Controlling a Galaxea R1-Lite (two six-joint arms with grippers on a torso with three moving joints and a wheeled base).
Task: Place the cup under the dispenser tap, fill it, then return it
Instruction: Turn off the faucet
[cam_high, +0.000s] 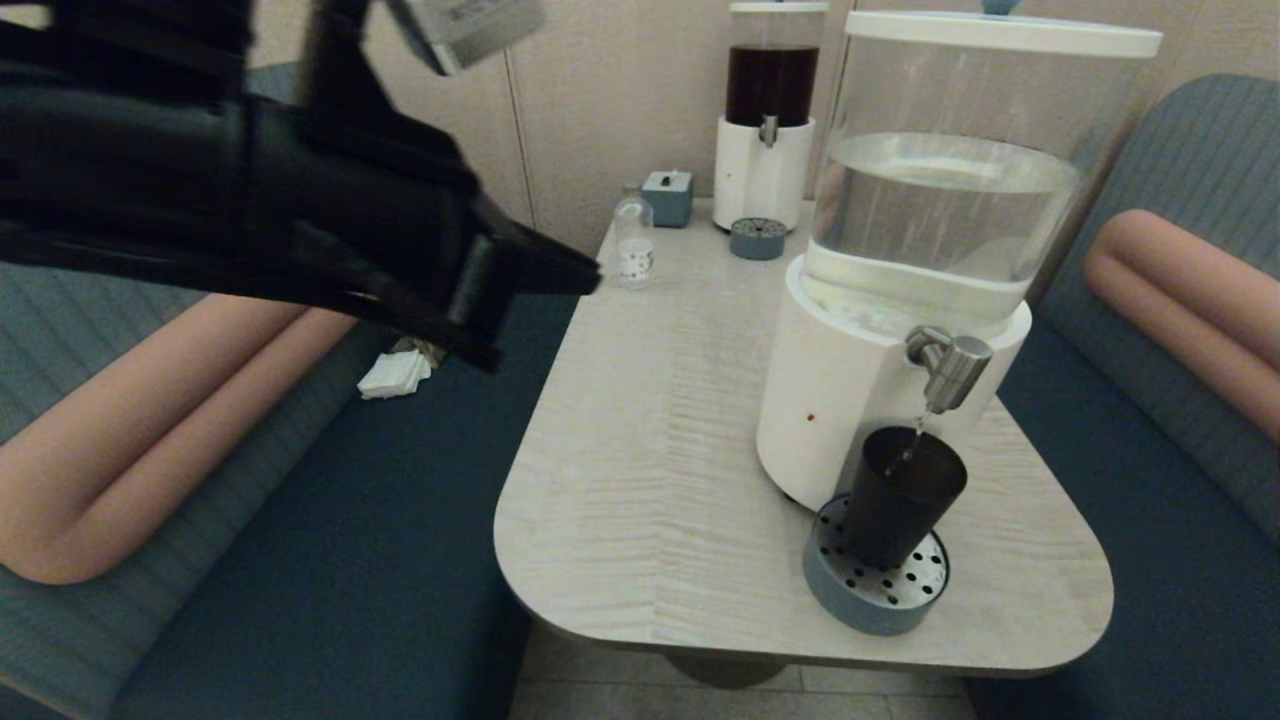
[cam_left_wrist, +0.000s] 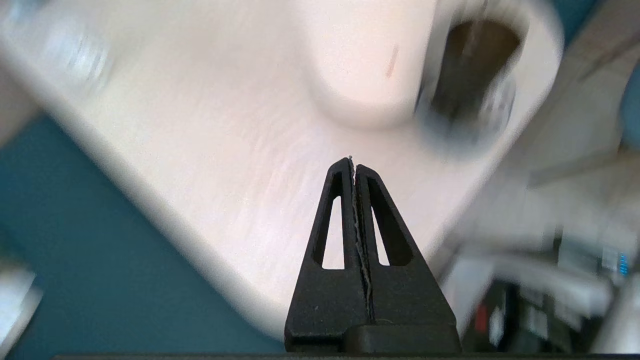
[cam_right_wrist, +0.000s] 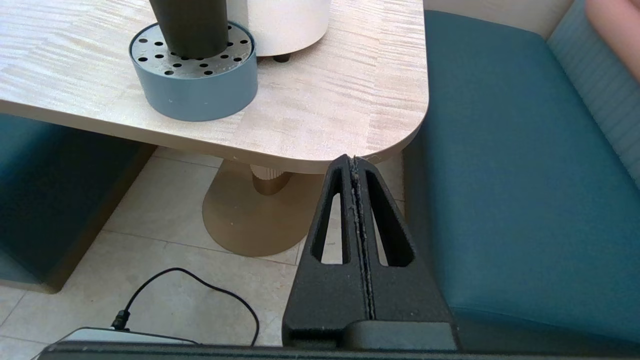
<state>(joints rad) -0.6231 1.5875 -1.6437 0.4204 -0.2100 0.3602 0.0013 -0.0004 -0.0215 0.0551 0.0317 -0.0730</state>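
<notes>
The black cup (cam_high: 900, 505) stands upright on the round blue-grey drip tray (cam_high: 872, 590), directly under the steel dispenser tap (cam_high: 948, 368). A thin stream of water runs from the tap into the cup. The tap belongs to the white-based dispenser (cam_high: 850, 400) with a clear water tank. My left gripper (cam_high: 590, 275) hovers high over the table's left edge, shut and empty; its wrist view shows the cup (cam_left_wrist: 465, 75) blurred ahead. My right gripper (cam_right_wrist: 354, 160) is shut, low beside the table's near right corner, with the cup (cam_right_wrist: 189, 25) and tray (cam_right_wrist: 195, 85) in its view.
A small clear bottle (cam_high: 633, 240), a teal box (cam_high: 668, 197) and a dark-liquid dispenser (cam_high: 768, 120) with its own drip tray (cam_high: 757, 238) stand at the table's far end. Blue benches flank the table (cam_high: 650, 450). White tissues (cam_high: 395, 375) lie on the left bench.
</notes>
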